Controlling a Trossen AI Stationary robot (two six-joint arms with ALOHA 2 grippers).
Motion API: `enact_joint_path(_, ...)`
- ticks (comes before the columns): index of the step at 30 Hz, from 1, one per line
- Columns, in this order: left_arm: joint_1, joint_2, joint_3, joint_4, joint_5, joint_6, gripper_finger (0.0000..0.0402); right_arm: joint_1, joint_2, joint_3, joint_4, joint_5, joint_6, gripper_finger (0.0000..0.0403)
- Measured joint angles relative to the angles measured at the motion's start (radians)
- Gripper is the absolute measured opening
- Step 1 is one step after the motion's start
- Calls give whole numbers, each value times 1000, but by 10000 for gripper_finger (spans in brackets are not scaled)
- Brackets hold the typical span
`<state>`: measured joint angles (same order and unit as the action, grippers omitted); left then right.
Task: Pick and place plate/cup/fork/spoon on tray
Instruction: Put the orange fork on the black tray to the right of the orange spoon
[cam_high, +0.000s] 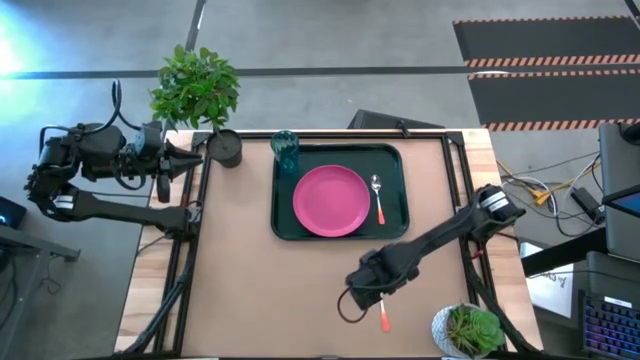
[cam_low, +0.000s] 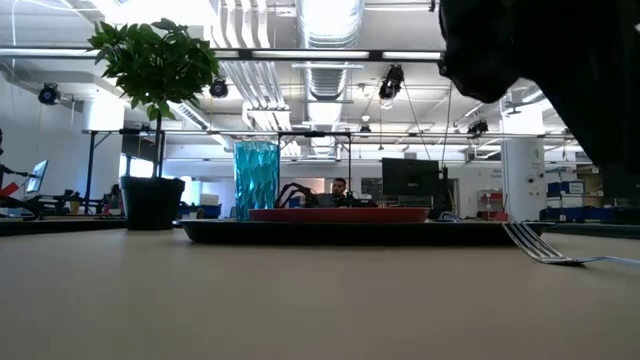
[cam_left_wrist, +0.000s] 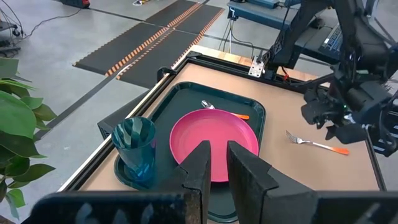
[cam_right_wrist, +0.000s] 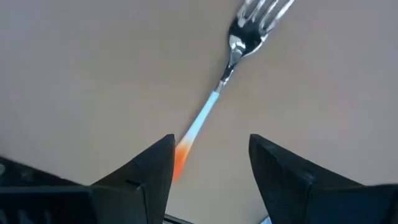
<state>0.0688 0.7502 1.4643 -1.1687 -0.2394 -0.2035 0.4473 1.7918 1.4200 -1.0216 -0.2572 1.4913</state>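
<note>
Lying flat on the table (cam_high: 260, 290), the fork (cam_right_wrist: 219, 93) points its tines toward the tray (cam_high: 388, 158).

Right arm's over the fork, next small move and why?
Probably lower the right gripper and close on the fork. Its fingers are open, straddling the orange handle, and the fork lies on the table while plate, cup and spoon sit on the tray.
</note>
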Motion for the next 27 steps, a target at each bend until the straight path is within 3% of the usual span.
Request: enact_joint_path(27,0,-7,0,-29,4,1,34,0,73,-69,146,22,70,196)
